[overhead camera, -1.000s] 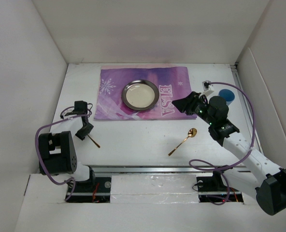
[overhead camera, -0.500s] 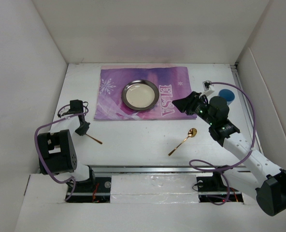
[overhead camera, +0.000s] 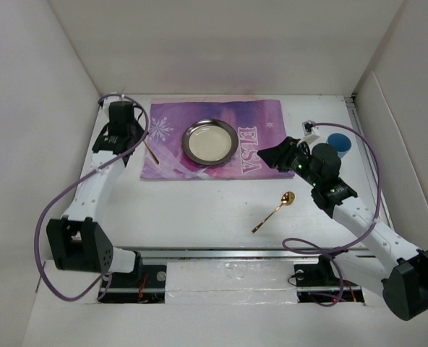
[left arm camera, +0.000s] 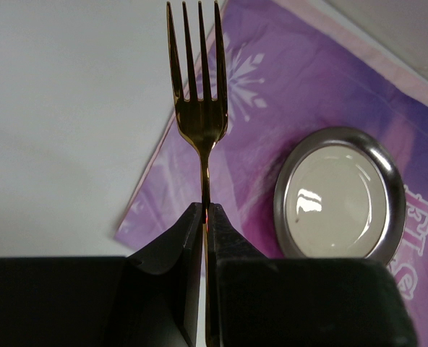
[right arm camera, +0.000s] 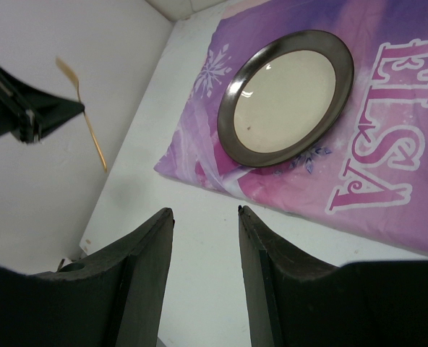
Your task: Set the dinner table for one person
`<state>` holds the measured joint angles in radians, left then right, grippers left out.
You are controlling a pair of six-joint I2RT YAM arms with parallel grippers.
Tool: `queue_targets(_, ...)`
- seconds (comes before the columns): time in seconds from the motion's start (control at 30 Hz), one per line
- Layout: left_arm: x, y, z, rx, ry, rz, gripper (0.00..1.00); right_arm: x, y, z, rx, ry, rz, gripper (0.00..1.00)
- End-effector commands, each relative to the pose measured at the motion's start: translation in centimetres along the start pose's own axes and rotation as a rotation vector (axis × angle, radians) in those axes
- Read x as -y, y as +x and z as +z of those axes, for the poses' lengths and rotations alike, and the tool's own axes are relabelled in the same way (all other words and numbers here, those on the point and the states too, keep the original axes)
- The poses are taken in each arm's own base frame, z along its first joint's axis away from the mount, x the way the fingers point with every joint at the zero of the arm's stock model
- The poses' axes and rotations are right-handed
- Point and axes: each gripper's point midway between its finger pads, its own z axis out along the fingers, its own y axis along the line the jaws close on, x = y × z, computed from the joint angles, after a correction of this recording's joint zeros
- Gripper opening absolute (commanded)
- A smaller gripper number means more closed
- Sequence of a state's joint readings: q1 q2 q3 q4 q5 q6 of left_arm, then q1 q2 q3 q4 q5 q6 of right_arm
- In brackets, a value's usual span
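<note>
A gold fork (overhead camera: 152, 148) hangs above the left edge of the purple placemat (overhead camera: 264, 130), my left gripper (overhead camera: 140, 133) shut on its handle. In the left wrist view the fork (left arm camera: 199, 108) points its tines away from the gripper (left arm camera: 205, 210), over the placemat's corner (left arm camera: 272, 101) and beside the metal plate (left arm camera: 340, 199). A plate (overhead camera: 210, 142) sits on the placemat. My right gripper (overhead camera: 275, 155) stands open and holds nothing at the placemat's right end. A gold spoon (overhead camera: 275, 210) lies on the dinner table (overhead camera: 199, 210) in front of it.
A blue round object (overhead camera: 338, 142) sits at the far right behind the right arm. White walls close in the table on the left, right and back. The right wrist view shows the plate (right arm camera: 286, 97), the fork (right arm camera: 84, 119) and the left gripper (right arm camera: 26, 112).
The left gripper has shut on the fork at the near left, lifted it and carried it away to the placemat's left edge. The right arm has not moved.
</note>
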<state>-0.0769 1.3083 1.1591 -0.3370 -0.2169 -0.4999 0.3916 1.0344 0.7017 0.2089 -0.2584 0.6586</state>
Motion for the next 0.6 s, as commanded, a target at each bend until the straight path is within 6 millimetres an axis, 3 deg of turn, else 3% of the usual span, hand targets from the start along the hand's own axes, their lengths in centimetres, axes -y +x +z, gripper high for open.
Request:
queue_targets(0.0, 3.2, -0.9, 3.9, -0.053, 0.004, 0.193, 0.0, 0.5, -0.6, 0.2, 0.034, 0.009, -0.02, 0.47)
queue_targets(0.03, 4.0, -2.3, 3.4, -0.022, 0.022, 0.184, 0.0, 0.5, -0.6, 0.2, 0.034, 0.009, -0.02, 0.47)
queue_targets(0.07, 4.6, -2.5, 3.8, -0.022, 0.01, 0.232, 0.0, 0.6, -0.5, 0.4, 0.028, 0.012, -0.019, 0.47)
queue_targets(0.1, 5.5, -0.5, 5.7, -0.073, -0.013, 0.324, 0.0, 0.7, -0.3, 0.5, 0.025, 0.015, -0.018, 0.47)
queue_targets(0.13, 6.4, -2.2, 6.0, -0.026, -0.05, 0.358, 0.0, 1.0, -0.4, 0.6, 0.029, 0.027, -0.021, 0.47)
queue_targets(0.17, 6.7, -1.7, 6.5, -0.048, -0.07, 0.41, 0.0, 1.3, -0.3, 0.8, 0.026, 0.035, -0.021, 0.47)
queue_targets(0.2, 6.4, 0.4, 8.7, -0.111, -0.115, 0.466, 0.0, 1.3, -0.3, 0.8, 0.028, 0.038, -0.022, 0.47)
queue_targets(0.23, 7.3, -0.1, 9.3, -0.112, -0.103, 0.468, 0.0, 1.3, -0.3, 0.8, 0.023, 0.036, -0.023, 0.47)
queue_targets(0.3, 7.5, 2.1, 10.8, -0.187, -0.079, 0.496, 0.0, 1.0, -0.3, 0.8, 0.027, 0.033, -0.029, 0.47)
queue_targets(0.57, 8.2, 4.7, 13.1, -0.248, -0.045, 0.534, 0.0, 1.3, 0.3, 1.3, 0.015, 0.052, -0.036, 0.47)
